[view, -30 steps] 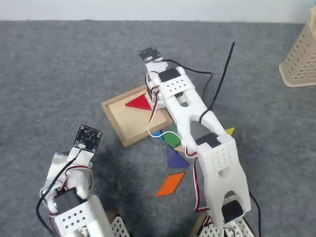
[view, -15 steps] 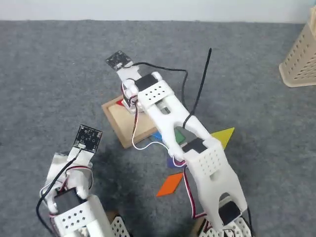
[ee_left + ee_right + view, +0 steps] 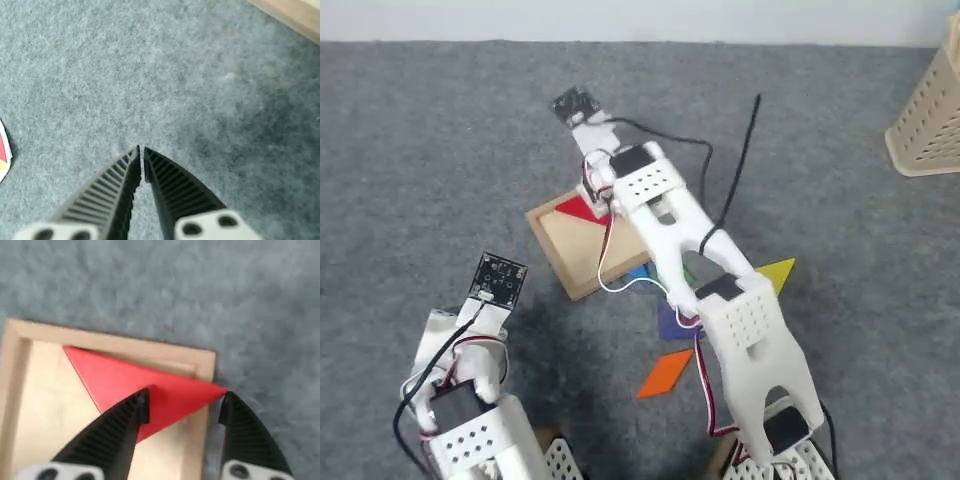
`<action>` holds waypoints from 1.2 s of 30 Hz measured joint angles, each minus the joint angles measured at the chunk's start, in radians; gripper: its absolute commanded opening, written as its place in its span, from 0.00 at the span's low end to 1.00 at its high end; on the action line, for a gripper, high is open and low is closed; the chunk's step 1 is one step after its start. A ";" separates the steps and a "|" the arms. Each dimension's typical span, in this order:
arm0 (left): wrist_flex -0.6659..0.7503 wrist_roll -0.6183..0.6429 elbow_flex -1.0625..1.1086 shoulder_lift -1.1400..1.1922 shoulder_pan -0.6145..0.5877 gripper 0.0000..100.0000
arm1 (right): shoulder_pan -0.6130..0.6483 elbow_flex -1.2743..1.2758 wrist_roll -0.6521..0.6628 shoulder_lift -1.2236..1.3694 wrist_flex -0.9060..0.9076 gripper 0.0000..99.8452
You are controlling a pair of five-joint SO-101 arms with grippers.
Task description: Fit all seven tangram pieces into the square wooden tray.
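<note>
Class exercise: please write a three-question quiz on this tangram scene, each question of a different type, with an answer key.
1. True or false: the left gripper holds a piece.
2. Fill in: the orange parallelogram lies on the ____, outside the wooden tray.
3. Choose one. The right gripper is: A, open over the red triangle; B, shut on the tray's rim; C, shut and holding nothing.
Key: 1 false; 2 carpet; 3 A.

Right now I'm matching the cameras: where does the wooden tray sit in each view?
High view: wooden tray centre, under the right arm.
Left wrist view: rim strip beyond the shut jaws.
Right wrist view: its corner ahead of the open jaws.
Shared landmark: red triangle inside.
</note>
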State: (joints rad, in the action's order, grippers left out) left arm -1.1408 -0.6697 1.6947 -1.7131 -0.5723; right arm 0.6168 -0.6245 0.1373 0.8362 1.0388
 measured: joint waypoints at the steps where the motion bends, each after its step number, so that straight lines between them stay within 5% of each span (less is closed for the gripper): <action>1: 0.000 0.000 0.000 0.000 0.000 0.01 | 0.006 -0.005 0.000 0.011 0.002 0.24; 18: 0.000 0.000 0.000 0.000 0.000 0.01 | 0.094 -0.037 0.000 0.000 0.118 0.24; 30: 0.000 0.000 0.000 0.000 0.000 0.01 | -0.101 -0.097 0.003 -0.127 0.385 0.24; 36: 0.000 0.000 0.000 0.000 0.000 0.01 | -0.063 -0.097 0.034 -0.020 0.379 0.24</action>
State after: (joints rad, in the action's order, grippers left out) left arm -1.1408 -0.6697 1.6947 -1.7131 -0.5723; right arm 0.5539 -0.7211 0.1711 0.8163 1.4177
